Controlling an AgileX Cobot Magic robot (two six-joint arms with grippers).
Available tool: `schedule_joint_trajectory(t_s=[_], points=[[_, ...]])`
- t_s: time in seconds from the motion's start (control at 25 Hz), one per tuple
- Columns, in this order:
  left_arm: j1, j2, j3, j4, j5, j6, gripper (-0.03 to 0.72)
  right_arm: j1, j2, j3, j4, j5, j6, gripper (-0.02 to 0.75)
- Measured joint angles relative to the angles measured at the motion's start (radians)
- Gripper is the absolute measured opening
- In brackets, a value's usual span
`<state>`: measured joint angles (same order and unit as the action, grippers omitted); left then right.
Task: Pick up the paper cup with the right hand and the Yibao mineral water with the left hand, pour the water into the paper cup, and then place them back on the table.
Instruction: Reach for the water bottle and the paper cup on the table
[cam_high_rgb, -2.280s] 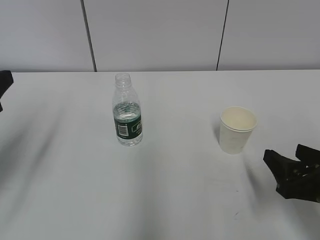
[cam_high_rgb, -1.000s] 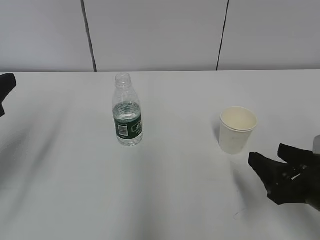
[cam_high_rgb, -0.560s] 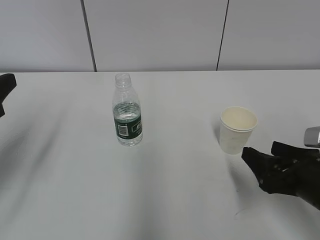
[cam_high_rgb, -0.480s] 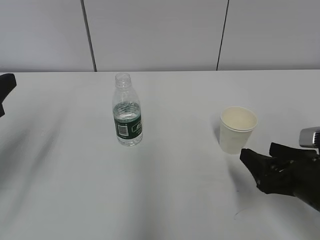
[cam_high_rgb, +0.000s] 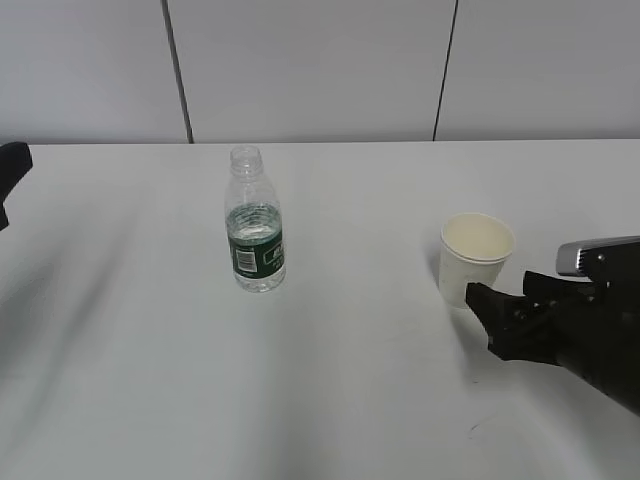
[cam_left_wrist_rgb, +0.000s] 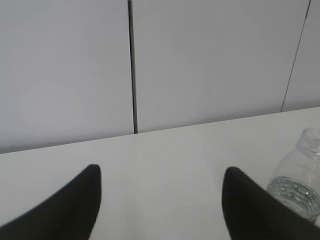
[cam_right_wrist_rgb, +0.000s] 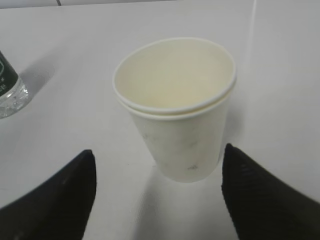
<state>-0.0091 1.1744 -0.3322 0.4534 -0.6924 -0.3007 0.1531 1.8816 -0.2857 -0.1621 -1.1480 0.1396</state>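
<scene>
White table (cam_high_rgb: 330, 400) carries the Yibao mineral water (cam_high_rgb: 255, 222), upright and capless, well left of the paper cup (cam_high_rgb: 476, 259). Right hand (cam_right_wrist_rgb: 157, 192) sits just in front of the cup, fingers spread wide on either side of its base, not touching it. Left hand (cam_left_wrist_rgb: 160, 200) is far left of the cup, fingers parted, grasping nothing, bottle at its right.

Bare table (cam_high_rgb: 350, 380) between bottle (cam_high_rgb: 255, 235), cup (cam_high_rgb: 475, 258)
</scene>
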Motion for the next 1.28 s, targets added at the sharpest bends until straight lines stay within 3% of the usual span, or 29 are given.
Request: schedule_joint_trajectory(t_s=[1.28], points=[[0.000, 0.000, 0.000, 0.000, -0.047, 0.000, 0.468, 0.000, 0.173, -0.159, 0.036, -0.002, -0.016, 0.608]])
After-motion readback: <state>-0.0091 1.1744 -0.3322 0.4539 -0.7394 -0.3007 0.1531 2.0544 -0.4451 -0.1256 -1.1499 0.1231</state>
